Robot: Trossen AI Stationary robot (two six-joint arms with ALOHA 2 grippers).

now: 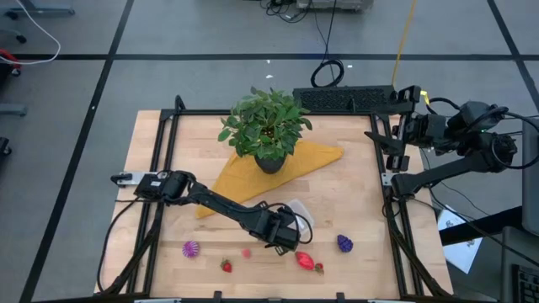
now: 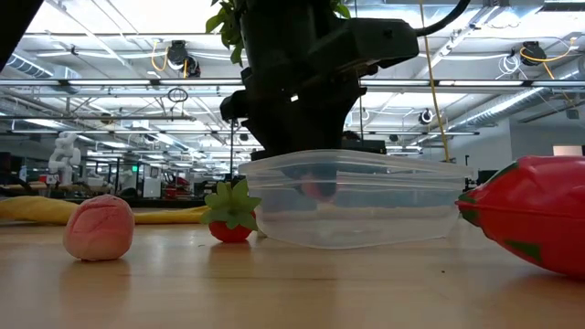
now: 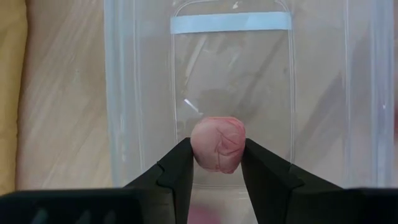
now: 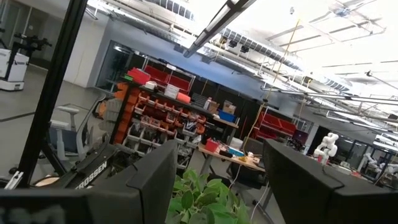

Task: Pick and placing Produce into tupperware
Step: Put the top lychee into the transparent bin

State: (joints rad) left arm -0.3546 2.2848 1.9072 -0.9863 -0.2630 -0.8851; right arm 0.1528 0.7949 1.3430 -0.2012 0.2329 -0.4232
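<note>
My left gripper (image 3: 216, 155) is shut on a pink round piece of produce (image 3: 217, 142) over the clear tupperware (image 3: 249, 74), which stands on the table next to the yellow cloth (image 1: 278, 164). In the low view the dark gripper (image 2: 302, 91) comes down into the tupperware (image 2: 356, 210). Loose produce lies on the table near the front: a purple knobbly piece (image 1: 192, 248), a pink round one (image 1: 247, 251), a small strawberry (image 1: 226, 266), a larger red piece (image 1: 306, 261) and another purple one (image 1: 344, 243). My right gripper (image 4: 221, 180) waits raised at the table's right edge, open. My left gripper pinches the pink round piece by its two opposite sides (image 3: 198, 149) between its two fingers. The fingers come steeply from above, pointing down into the tupperware. The piece shows through the clear wall (image 2: 318, 189); whether it rests on the container's floor I cannot tell.
A leafy potted plant (image 1: 268, 126) stands on the yellow cloth at the table's far middle. A black frame (image 1: 392, 194) runs along the table's sides. Bare wood lies at the table's left and right of the container.
</note>
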